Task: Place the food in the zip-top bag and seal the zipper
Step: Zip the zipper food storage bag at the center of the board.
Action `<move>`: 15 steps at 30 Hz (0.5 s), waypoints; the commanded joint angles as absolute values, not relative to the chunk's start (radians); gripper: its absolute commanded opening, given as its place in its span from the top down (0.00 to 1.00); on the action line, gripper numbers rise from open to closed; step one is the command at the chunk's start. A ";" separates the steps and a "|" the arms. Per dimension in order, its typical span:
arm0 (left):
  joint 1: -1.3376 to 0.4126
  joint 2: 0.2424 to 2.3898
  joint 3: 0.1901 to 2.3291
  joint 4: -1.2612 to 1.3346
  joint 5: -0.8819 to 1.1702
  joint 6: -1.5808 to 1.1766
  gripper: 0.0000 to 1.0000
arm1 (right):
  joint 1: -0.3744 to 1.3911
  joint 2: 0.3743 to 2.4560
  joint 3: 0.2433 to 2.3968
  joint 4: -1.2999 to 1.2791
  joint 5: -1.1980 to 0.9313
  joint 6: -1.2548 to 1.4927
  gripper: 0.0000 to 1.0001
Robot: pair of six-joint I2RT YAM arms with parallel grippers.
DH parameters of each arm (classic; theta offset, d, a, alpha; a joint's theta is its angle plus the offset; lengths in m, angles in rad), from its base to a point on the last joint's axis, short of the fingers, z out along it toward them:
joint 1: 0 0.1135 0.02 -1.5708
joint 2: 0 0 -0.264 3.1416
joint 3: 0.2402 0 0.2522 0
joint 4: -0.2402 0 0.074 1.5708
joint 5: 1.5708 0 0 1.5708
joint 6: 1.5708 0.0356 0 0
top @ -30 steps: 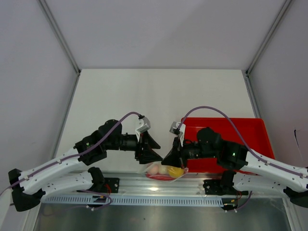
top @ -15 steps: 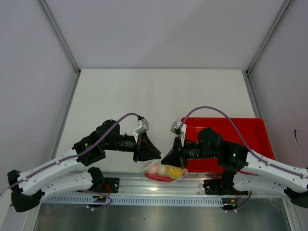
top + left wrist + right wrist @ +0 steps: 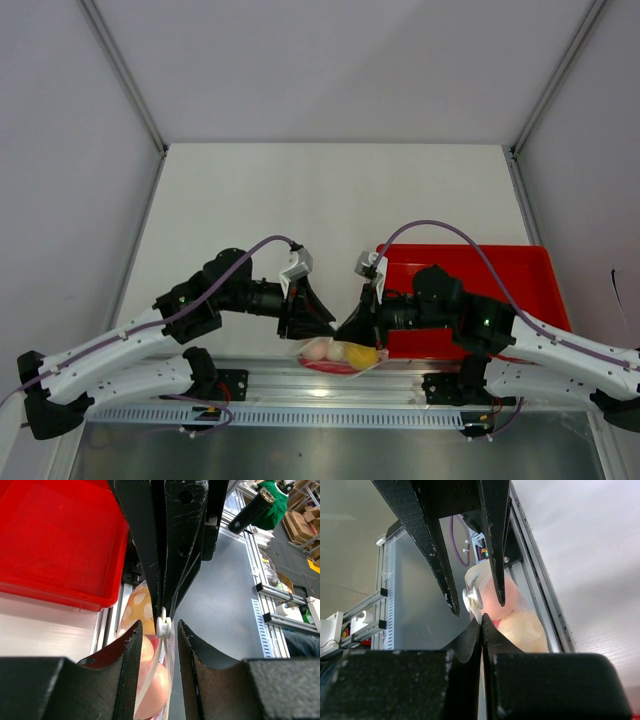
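The zip-top bag hangs over the table's near edge between both arms, with the food inside. A pinkish-cream egg and a yellow-orange spotted ball show through the plastic. My right gripper is shut on the bag's top edge, just beside the zipper's white slider. My left gripper stands open around that slider, with a small gap on each side. From above, the left gripper and right gripper nearly meet tip to tip over the bag.
The red tray lies on the table to the right, under the right arm's wrist. An aluminium rail with the arm bases runs along the near edge, right below the hanging bag. White walls enclose the table.
My left gripper's jaws are narrower than a second ago, and the arm drew slightly left, then came back. The right gripper and the bag have stayed put.
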State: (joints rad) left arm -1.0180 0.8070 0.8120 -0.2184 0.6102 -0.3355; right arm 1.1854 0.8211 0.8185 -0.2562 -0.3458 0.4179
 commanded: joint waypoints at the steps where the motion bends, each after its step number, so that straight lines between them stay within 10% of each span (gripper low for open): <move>1: -1.017 0.808 0.811 -0.184 0.643 -0.342 0.63 | 1.193 0.825 0.831 -0.204 -0.353 0.417 1.00; 10: -1.017 0.813 0.818 -0.192 0.653 -0.337 0.99 | 1.207 0.833 0.830 -0.204 -0.331 0.419 1.00; 15: -1.017 0.821 0.818 -0.202 0.658 -0.336 0.99 | 1.223 0.815 0.824 -0.189 -0.260 0.417 1.00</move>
State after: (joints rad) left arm -1.0180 0.8127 0.8116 -0.2195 0.6369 -0.3397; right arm 1.2079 0.8337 0.8181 -0.2565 -0.3233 0.4179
